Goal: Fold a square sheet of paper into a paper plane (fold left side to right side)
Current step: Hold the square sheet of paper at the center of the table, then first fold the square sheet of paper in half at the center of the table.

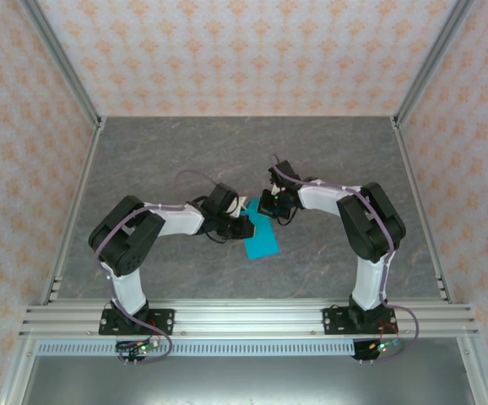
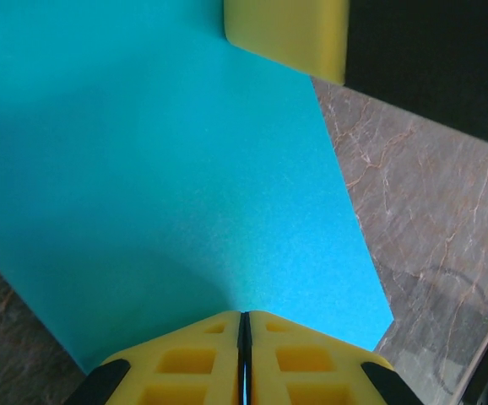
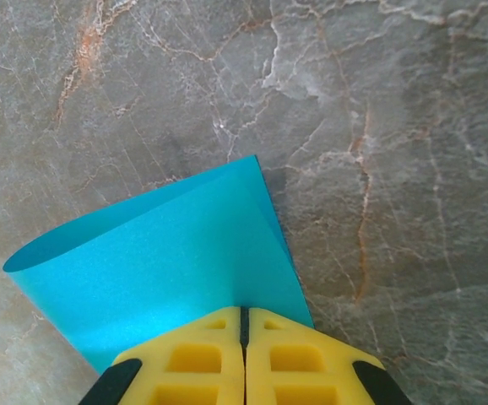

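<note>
The square sheet of paper [image 1: 259,237] is bright cyan and lies doubled over on the grey marbled table, between the two arms. In the right wrist view the paper [image 3: 164,266] shows two layers that meet at its far corner, with an open loop at the left. My left gripper [image 1: 242,226] sits at the paper's left side, its yellow fingers [image 2: 206,354] shut at the paper [image 2: 168,186], with a cyan sliver between them. My right gripper [image 1: 271,211] is shut at the paper's far end. Whether it pinches or presses I cannot tell.
The table [image 1: 185,160] is walled by patterned panels with metal posts at the back corners. An aluminium rail [image 1: 244,319] carrying both arm bases runs along the near edge. One yellow finger of the right gripper [image 2: 286,34] rests on the paper's far edge.
</note>
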Available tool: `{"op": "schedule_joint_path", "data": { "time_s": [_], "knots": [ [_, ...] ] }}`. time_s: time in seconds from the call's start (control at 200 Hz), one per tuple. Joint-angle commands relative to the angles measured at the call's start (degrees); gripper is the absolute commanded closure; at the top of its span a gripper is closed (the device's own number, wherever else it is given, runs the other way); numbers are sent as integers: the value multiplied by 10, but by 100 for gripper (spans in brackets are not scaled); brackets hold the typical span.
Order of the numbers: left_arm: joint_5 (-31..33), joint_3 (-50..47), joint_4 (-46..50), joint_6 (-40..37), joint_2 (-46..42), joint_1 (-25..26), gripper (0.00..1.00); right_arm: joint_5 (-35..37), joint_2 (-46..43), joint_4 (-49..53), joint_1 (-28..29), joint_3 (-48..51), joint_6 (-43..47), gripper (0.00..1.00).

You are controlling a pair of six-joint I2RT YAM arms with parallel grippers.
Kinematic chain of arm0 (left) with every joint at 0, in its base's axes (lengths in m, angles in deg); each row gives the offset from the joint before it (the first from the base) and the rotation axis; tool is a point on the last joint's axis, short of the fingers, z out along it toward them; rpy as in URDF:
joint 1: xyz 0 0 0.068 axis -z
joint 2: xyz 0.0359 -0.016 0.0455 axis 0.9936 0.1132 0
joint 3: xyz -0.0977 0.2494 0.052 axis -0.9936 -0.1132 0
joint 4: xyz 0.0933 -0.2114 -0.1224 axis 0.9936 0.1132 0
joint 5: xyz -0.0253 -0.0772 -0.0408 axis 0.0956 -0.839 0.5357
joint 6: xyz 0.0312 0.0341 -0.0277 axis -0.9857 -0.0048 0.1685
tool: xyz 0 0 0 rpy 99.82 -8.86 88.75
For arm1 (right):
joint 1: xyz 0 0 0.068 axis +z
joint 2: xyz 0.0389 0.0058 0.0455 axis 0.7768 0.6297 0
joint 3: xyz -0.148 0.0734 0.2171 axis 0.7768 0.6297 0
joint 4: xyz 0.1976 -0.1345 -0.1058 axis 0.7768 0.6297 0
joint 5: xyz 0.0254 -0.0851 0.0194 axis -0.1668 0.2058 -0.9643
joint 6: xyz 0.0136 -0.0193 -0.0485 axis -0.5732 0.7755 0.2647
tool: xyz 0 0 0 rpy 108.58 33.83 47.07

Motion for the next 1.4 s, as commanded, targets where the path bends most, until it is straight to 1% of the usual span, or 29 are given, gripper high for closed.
{"op": "schedule_joint_path", "data": {
  "time_s": [0.0,0.15,0.255,0.405,0.54,0.645,0.761,0.821,1.076,1.186,1.201,1.291,1.391],
  "knots": [
    [10,-2,2,4,6,10,89,2,-44,-9,5,1,-7,93],
    [27,-7,15,3,18,17,89,14,-100,-2,5,10,-3,91],
    [36,-9,20,7,26,17,90,25,-141,23,5,25,4,91],
    [42,-13,21,11,27,18,90,15,-196,53,5,83,2,92],
    [44,-10,24,12,24,20,90,-17,-226,35,14,154,-25,93],
    [46,-6,28,11,22,21,90,-23,-221,8,30,191,-45,93],
    [48,-3,31,12,19,21,90,-32,-200,-33,36,221,-71,93],
    [49,-2,33,11,17,22,91,-31,-189,-38,38,228,-75,93],
    [57,13,56,0,1,16,90,8,-154,26,38,229,-46,93],
    [66,27,75,-7,-2,3,90,23,-143,43,38,233,-39,94],
    [67,30,77,-22,-2,0,90,25,-142,44,38,235,-38,94],
    [77,43,90,-44,2,-10,90,32,-140,49,38,239,-37,94],
    [80,55,92,-55,16,-26,90,43,-140,61,38,240,-31,94]
  ]
}}
